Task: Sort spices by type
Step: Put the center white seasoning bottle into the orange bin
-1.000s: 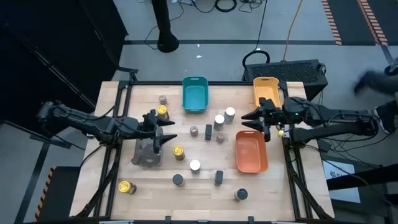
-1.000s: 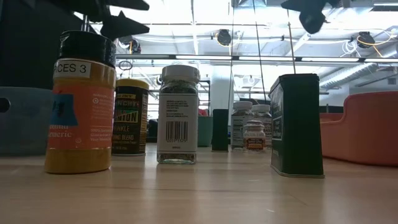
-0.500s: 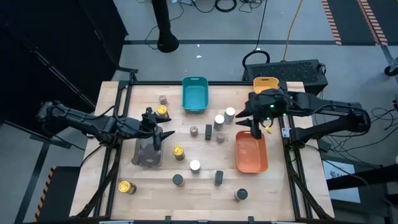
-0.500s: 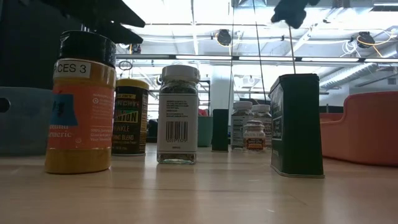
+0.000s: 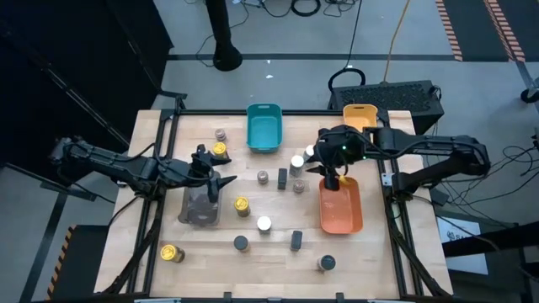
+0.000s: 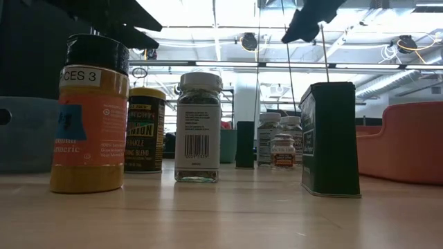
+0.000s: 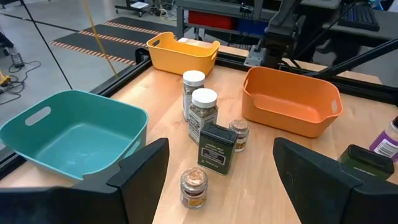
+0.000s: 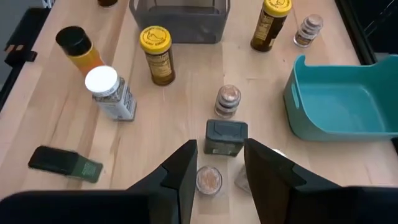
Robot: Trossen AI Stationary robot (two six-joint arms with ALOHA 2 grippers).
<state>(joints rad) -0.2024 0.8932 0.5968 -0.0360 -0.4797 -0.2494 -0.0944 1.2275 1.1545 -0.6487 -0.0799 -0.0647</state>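
High view: spice jars spread mid-table

Left gripper (image 5: 221,183) hovers at nine o'clock over the grey tray (image 5: 200,210), fingers spread and empty. Spices (image 5: 282,178) stand scattered around centre. Right gripper (image 5: 324,168) hangs at three o'clock above the orange tray (image 5: 340,206), fingers parted, holding nothing.

Both arms matte black, slim jointed tubes w/ bulkier housings at joints. Left hand (image 5: 221,180): two broad flat black fingers (image 7: 140,180), angular, plain. Right hand (image 5: 324,167): same black fingers (image 8: 182,174); small green light on wrist housing.
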